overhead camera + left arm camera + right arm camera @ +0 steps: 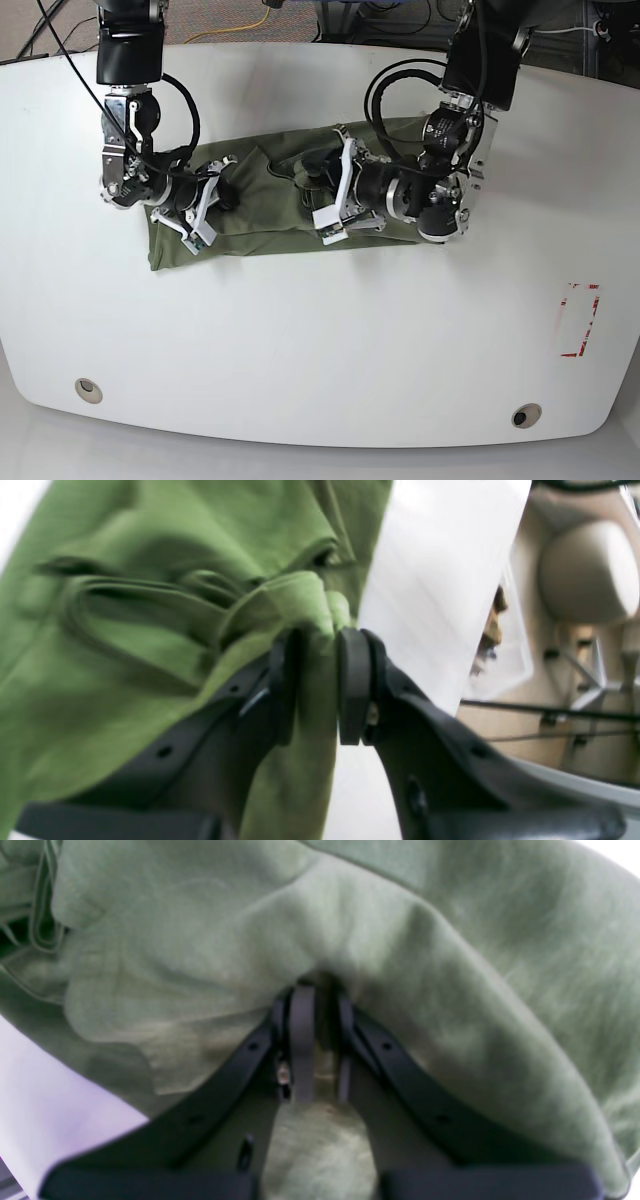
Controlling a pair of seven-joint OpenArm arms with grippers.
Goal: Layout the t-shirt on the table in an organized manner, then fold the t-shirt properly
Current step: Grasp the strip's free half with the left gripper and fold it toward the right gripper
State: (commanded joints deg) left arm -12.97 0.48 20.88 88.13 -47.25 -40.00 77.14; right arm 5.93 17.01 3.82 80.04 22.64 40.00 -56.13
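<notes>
T-shirt: the t-shirt (262, 205) is olive green and lies bunched in a long, wrinkled band across the far middle of the table, running from the camera-left arm to the camera-right arm in the base view.
T-shirt surface: folds and ridges gather near the middle of the band; the camera-left end lies flatter, with one corner reaching toward the near side.
Left gripper: the left gripper (320, 680) is on the camera-right side of the base view, lying low over the middle of the garment.
Left fingers: the black pads (352, 685) pinch a thick fold of green cloth that passes between them and continues below; the jaws stand narrowly apart with fabric filling the gap.
Right gripper: the right gripper (320, 1040) is on the camera-left side of the base view, at the camera-left end of the garment.
Right fingers: the pads (302, 1040) are pressed close on a tuck of cloth; fabric drapes over and around the fingertips, and a bunch of it shows between the finger arms below.
Table: the table (320, 340) is glossy white with curved edges; its near half is bare of cloth.
Grommet holes: one grommet hole (88, 388) sits near the front-left edge, another (526, 414) near the front-right edge.
Tape: a red tape rectangle (579, 320) lies on the camera-right side, well apart from the garment.
Cables: black cables (395, 85) loop beside the camera-right arm.
</notes>
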